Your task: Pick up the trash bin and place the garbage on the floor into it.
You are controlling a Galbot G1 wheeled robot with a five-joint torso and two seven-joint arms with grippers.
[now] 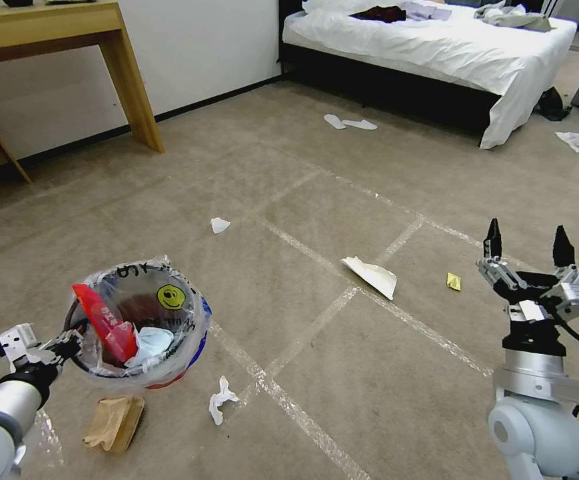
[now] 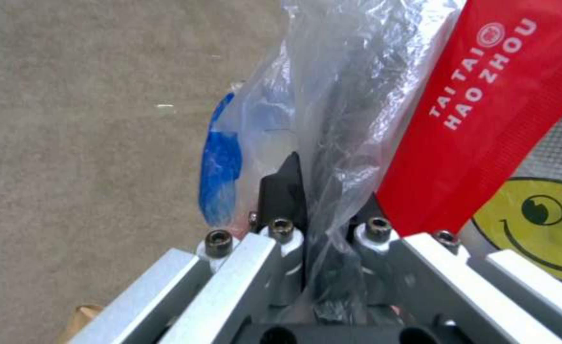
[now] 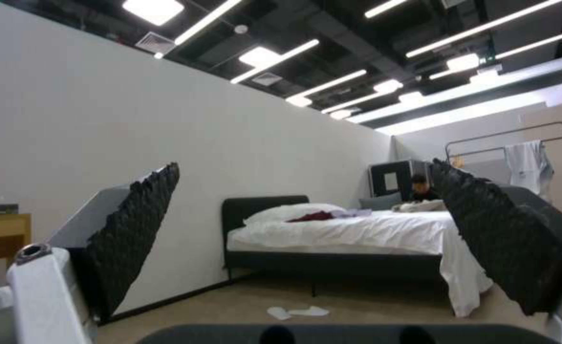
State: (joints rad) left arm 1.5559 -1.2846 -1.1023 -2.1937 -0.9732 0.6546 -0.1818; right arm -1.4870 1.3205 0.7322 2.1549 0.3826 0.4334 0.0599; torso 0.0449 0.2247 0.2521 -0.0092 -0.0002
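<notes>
I see my left hand [image 1: 69, 343] clamped on the trash bin's [image 1: 139, 327] plastic-lined rim, bin just right of it. My right hand [image 1: 528, 248] hovers upright, fingers apart, with white paper [image 1: 371, 275] on the floor [image 1: 342, 373] well left.

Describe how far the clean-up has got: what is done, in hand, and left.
Done: the left gripper grips the plastic-lined bin, which holds a red wrapper and tissue. In hand: the right gripper waits open. Left: white paper, tissues, brown bag.
</notes>
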